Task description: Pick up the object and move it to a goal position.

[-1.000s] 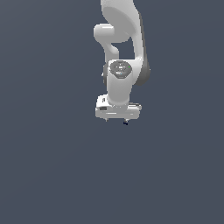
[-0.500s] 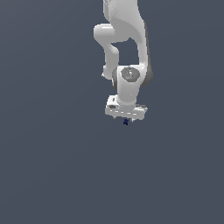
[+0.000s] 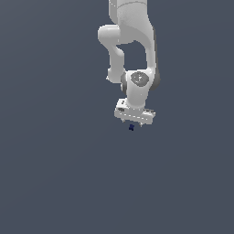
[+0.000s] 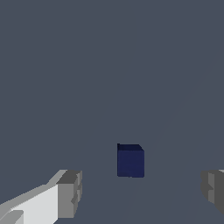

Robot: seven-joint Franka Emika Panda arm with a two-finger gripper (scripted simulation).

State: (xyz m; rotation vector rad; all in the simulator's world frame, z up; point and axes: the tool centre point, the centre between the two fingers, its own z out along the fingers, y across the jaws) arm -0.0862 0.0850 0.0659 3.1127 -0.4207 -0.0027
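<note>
The object is a tiny dark navy-blue block (image 3: 131, 127), seen just under the white gripper (image 3: 134, 123) in the exterior view. In the wrist view the block (image 4: 130, 161) lies on the grey floor between the two grey fingertips (image 4: 70, 192), with clear gaps on both sides. The jaws stand wide apart and touch nothing. The gripper points down from the white arm (image 3: 132, 41), which reaches in from the top of the exterior view.
A flat dark grey floor (image 3: 55, 173) spreads all around. No other object shows. No goal marker shows in either view.
The gripper has moved toward the exterior view's right and turned a little over the last second. The block stays under it in the same spot on the floor.
</note>
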